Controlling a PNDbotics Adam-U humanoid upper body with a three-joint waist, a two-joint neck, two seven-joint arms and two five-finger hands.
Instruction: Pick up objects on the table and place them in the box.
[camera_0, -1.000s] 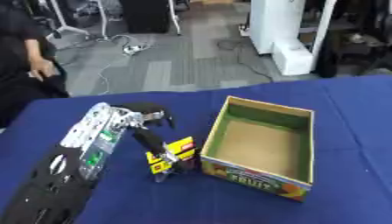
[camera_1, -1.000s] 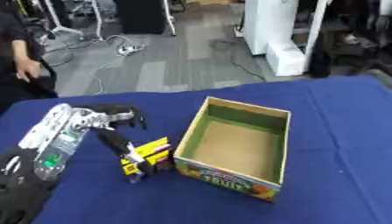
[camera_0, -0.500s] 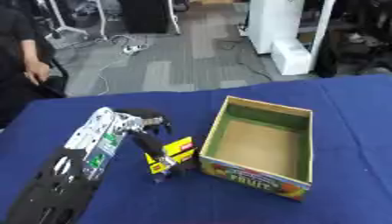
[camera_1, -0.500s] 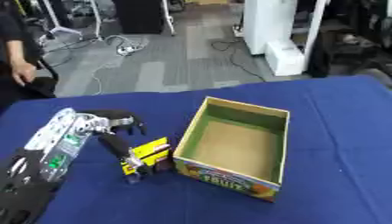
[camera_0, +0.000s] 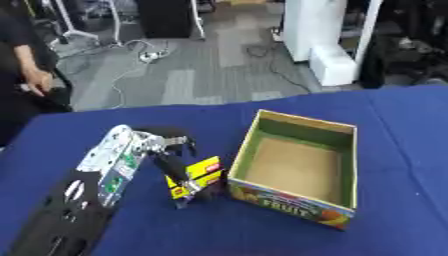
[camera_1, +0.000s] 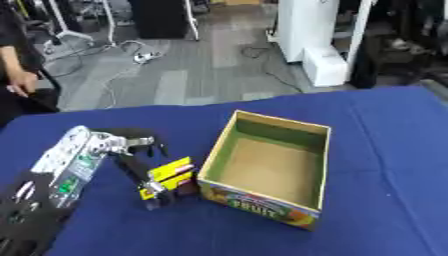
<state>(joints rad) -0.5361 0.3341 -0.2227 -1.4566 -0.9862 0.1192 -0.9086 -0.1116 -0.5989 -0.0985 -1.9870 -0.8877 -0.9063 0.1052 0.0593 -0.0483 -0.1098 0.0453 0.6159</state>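
A small yellow and black pack (camera_0: 196, 177) stands on the blue table just left of the open cardboard box (camera_0: 297, 167), which has a green inner rim and a fruit print on its front. My left hand (camera_0: 166, 149) comes in from the lower left on a silver and black arm. Its dark thumb reaches down in front of the pack's left side, with the fingers above it. The pack nearly touches the box's left front corner. The box's inside looks bare. My right hand shows in no view.
The blue table (camera_0: 385, 120) stretches right of and behind the box. Beyond its far edge lie grey floor, cables and white equipment. A person in dark clothes (camera_0: 22, 75) sits at the far left, away from the table's things.
The whole picture has stayed in place, so the camera held still. My left hand stays on the pack; hand and pack sit about where they were beside the box.
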